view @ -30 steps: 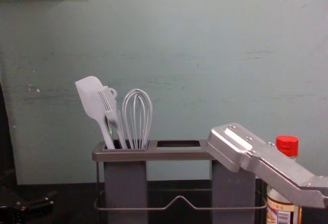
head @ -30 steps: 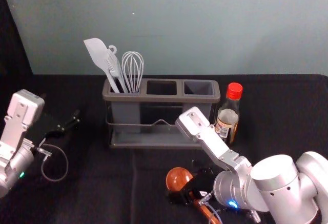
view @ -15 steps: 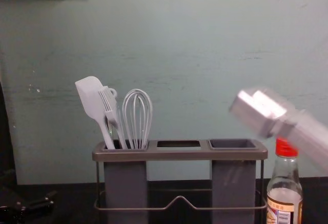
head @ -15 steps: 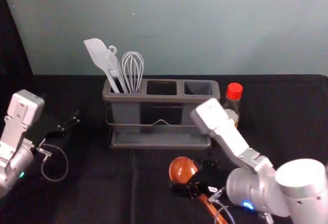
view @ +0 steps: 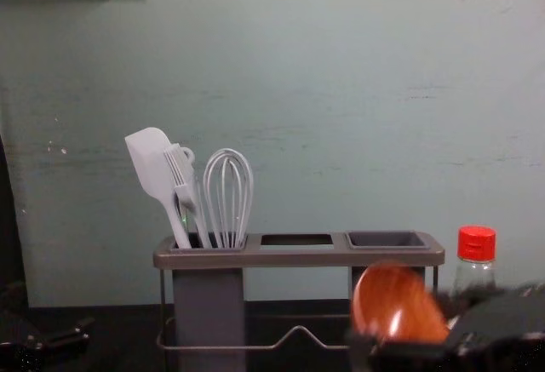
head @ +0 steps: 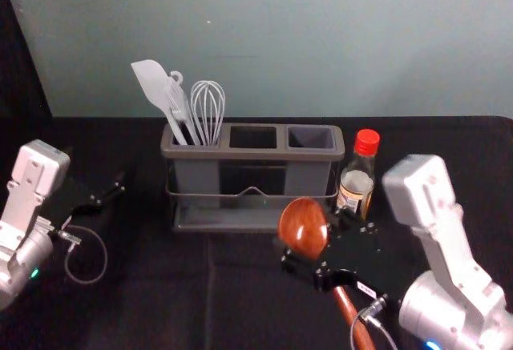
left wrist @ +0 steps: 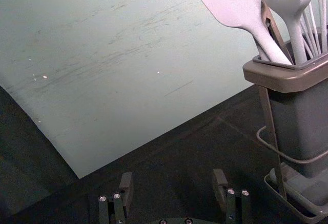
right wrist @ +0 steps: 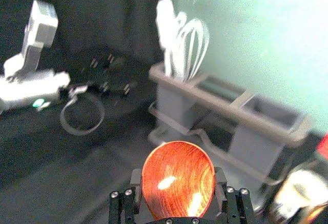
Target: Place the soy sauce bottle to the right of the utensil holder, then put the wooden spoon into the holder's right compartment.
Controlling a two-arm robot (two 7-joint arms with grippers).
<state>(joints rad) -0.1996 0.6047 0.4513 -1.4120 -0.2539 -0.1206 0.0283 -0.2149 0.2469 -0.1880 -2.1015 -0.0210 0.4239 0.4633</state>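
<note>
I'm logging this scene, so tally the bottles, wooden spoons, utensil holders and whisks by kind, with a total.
Bottle: 1
Wooden spoon: 1
Utensil holder: 1
Whisk: 1
Total: 4

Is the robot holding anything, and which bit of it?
The right gripper holds the spoon near where the bowl meets the handle. The left gripper holds nothing.

Left arm [head: 30, 198]: parked at the head view's left edge; green indicator [head: 34, 273] lit at the wrist. Left gripper [head: 110, 191]: directed inward, jaws wide apart. Right arm [head: 449, 242]: extends from the head view's lower right corner, silver link tilted, its upper end toward the left. Right gripper [head: 309, 239]: reaches forward and inward, jaws clamped on the wooden spoon [head: 303, 227].
</note>
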